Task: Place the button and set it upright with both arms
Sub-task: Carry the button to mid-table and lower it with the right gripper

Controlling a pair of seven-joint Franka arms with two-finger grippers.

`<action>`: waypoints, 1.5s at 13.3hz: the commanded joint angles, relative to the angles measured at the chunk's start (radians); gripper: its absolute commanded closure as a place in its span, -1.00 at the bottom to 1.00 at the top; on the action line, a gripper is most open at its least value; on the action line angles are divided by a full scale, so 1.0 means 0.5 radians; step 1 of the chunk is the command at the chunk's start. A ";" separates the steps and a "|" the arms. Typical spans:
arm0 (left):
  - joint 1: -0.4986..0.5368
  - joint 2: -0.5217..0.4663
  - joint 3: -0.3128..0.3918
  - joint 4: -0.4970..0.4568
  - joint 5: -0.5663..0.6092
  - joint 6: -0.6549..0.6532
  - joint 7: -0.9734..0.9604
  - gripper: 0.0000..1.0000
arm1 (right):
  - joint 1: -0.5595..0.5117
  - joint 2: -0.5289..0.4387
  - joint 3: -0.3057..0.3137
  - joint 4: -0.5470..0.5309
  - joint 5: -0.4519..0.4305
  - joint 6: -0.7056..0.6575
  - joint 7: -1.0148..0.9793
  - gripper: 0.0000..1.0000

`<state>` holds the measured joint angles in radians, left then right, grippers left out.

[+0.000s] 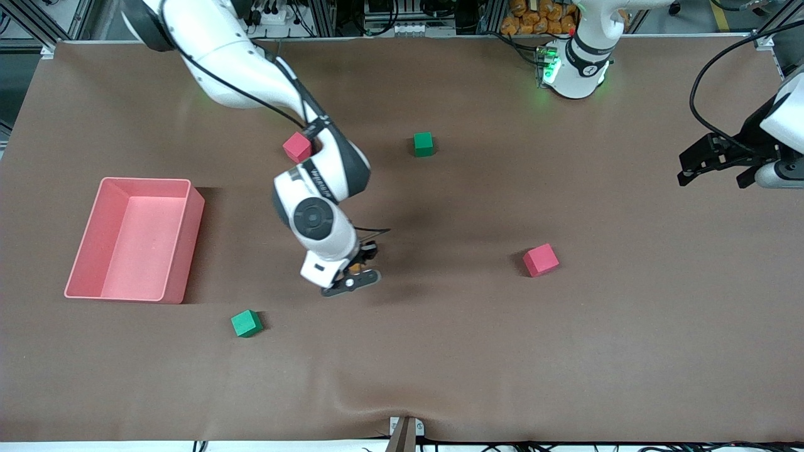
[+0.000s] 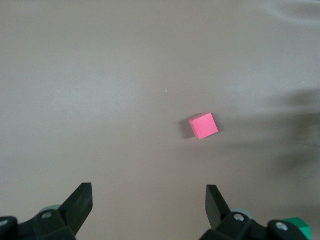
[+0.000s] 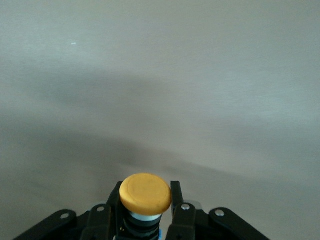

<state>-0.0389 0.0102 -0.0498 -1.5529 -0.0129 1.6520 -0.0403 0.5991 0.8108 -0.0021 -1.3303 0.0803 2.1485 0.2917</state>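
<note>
My right gripper (image 1: 357,271) hangs low over the middle of the brown table (image 1: 477,351), shut on the button (image 3: 145,195). The button's round orange cap faces the wrist camera, with its black body between the fingers (image 3: 176,196). In the front view only a speck of the button's orange (image 1: 355,268) shows at the gripper. My left gripper (image 1: 716,164) is open and empty, held up over the left arm's end of the table. In the left wrist view a red cube lies on the table ahead of its fingers (image 2: 80,204).
A pink bin (image 1: 135,238) stands toward the right arm's end. A red cube (image 1: 541,260) lies beside the right gripper, toward the left arm's end; it also shows in the left wrist view (image 2: 203,125). Another red cube (image 1: 297,147) and two green cubes (image 1: 424,144) (image 1: 246,323) lie around.
</note>
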 commanded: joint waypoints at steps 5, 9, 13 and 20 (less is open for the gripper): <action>-0.002 0.004 -0.029 -0.011 0.017 -0.086 -0.024 -1.00 | 0.185 0.308 -0.042 0.295 0.014 0.041 0.242 0.90; -0.008 0.013 -0.044 -0.017 0.017 -0.156 -0.039 -1.00 | 0.228 0.348 -0.045 0.274 -0.178 0.118 0.245 -0.46; -0.011 0.025 -0.048 -0.011 0.017 -0.159 -0.030 -1.00 | 0.204 0.278 -0.045 0.274 -0.216 0.093 0.245 -1.00; -0.063 0.169 -0.060 0.001 -0.020 -0.153 -0.024 -1.00 | 0.063 -0.136 -0.045 0.255 -0.210 -0.433 0.129 -1.00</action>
<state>-0.0783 0.0605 -0.0779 -1.5664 -0.0132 1.5859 -0.0448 0.6686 0.8268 -0.0376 -1.1759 -0.0099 2.0409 0.3944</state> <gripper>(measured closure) 0.000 0.000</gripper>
